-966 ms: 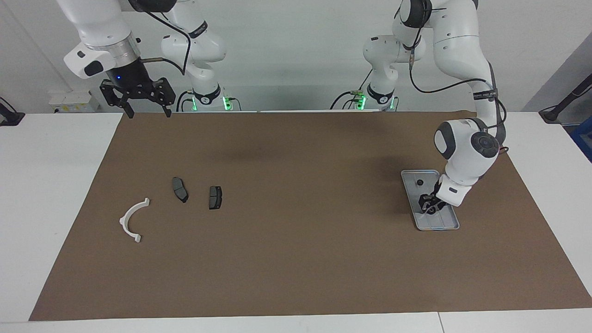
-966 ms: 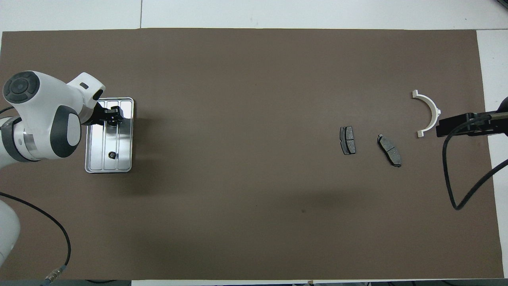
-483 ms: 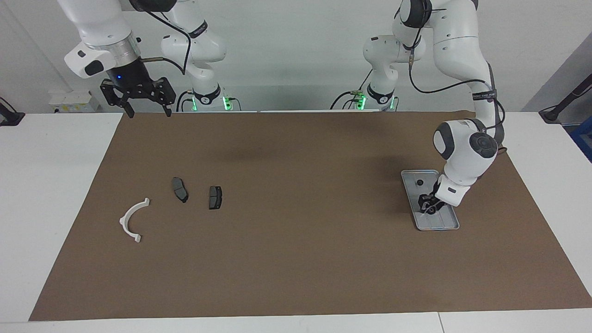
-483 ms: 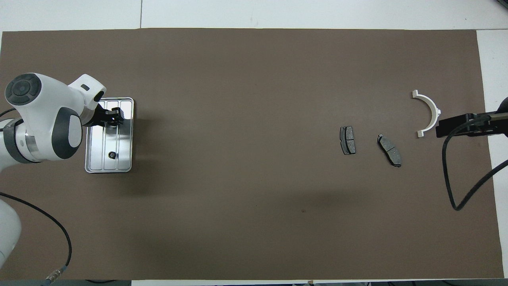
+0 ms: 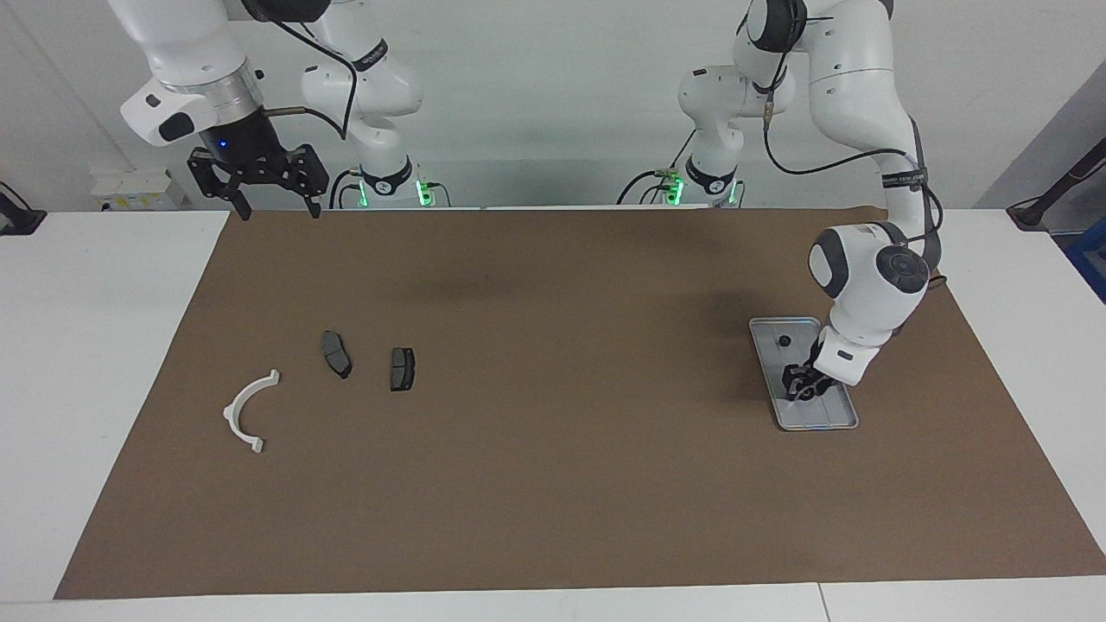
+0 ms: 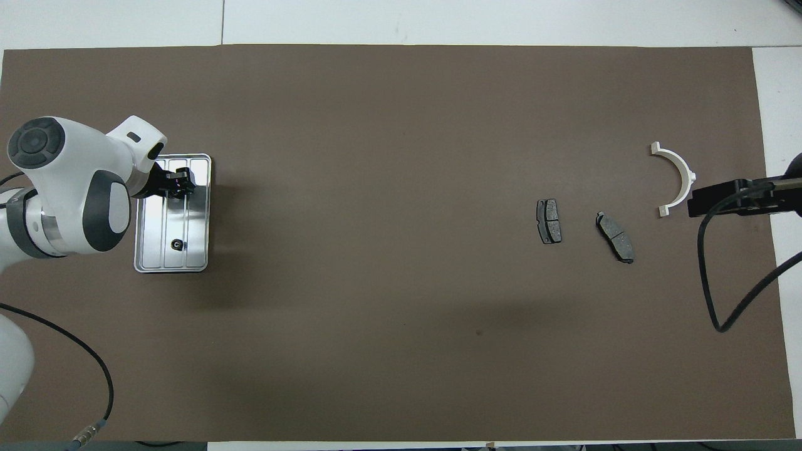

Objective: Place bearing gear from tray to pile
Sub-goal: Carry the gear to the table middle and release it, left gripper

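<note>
We have the left gripper (image 5: 801, 386) down in the tray (image 5: 831, 419), which sits at the left arm's end of the desk, and nothing has reached the pile yet. Our white bracket (image 5: 246, 412) and two dark plates (image 5: 336, 353) lie alone at the right arm's end, well apart from the tray. One gear (image 5: 785, 340) sits in the tray's end nearer the robots. Our left arm folds down steeply, wrist bent, fingertips low at the tray's other end; we cannot tell whether they are pinching a gear there. The lift, the carry along the desk and the release all seem left to do. Our right gripper (image 5: 275, 204) waits high over the right arm's end of the desk, jaws spread wide, holding nothing.
</note>
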`<state>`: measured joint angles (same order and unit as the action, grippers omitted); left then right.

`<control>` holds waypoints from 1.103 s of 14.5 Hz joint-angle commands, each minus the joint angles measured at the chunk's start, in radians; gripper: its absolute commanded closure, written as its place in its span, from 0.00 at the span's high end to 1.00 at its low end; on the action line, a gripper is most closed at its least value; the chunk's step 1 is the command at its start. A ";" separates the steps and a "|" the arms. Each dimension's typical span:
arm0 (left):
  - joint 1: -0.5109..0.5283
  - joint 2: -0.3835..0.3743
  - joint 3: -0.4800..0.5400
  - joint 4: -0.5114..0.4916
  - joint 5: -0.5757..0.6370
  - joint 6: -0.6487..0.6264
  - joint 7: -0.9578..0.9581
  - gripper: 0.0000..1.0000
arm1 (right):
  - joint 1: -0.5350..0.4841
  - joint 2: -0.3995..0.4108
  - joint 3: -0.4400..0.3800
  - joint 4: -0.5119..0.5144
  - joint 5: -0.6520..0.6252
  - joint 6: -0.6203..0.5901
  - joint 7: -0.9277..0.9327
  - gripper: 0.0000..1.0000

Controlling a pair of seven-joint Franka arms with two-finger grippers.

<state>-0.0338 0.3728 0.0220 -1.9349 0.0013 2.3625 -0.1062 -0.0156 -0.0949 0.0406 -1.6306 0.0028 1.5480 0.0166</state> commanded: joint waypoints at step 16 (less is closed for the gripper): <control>-0.504 0.074 0.006 0.314 -0.017 -0.250 -0.918 0.08 | 0.017 -0.034 0.011 -0.066 0.036 0.009 -0.026 1.00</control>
<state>-0.4831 0.4233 0.0030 -1.6472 -0.0055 2.0987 -0.9619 0.0089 -0.0984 0.0452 -1.6621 0.0169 1.5480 0.0165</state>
